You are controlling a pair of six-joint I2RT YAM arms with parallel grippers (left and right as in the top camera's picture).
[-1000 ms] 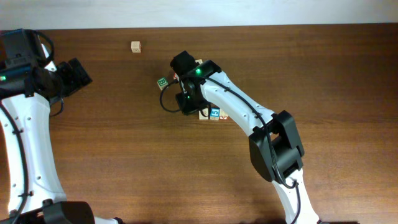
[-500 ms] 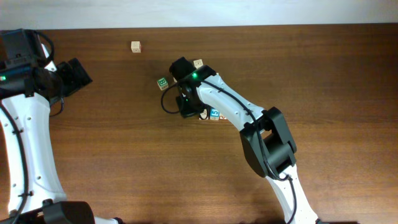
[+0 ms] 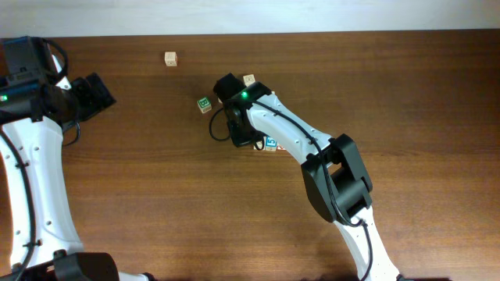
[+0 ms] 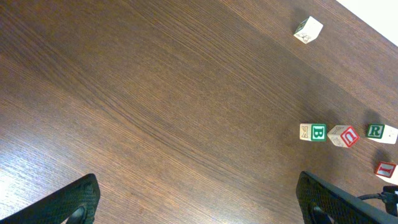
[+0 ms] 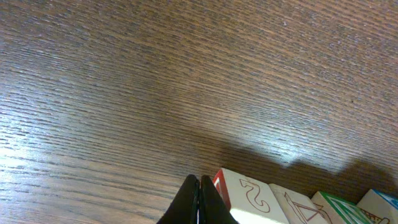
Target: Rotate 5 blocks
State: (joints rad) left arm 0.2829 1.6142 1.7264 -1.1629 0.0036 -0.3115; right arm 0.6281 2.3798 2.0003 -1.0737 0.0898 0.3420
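A dark brown wood-grain table [image 3: 156, 195] fills the scene, meeting a pale wall [image 3: 312, 14] along its far edge; on its far middle sit a lone alphabet block [image 3: 170, 58] apart at the left, a green-B block [image 3: 204, 104] and a pale block [image 3: 248, 80] near the right arm [image 3: 297, 136], and a blue-lettered block [image 3: 270, 143] half hidden beneath it. The right gripper [image 5: 199, 198] has its fingers pressed together on nothing, just beside a red-lettered block [image 5: 245, 194]; the left gripper [image 4: 199, 208] stands wide open at the left.

Bright, soft shadows, glare, perhaps slight blur
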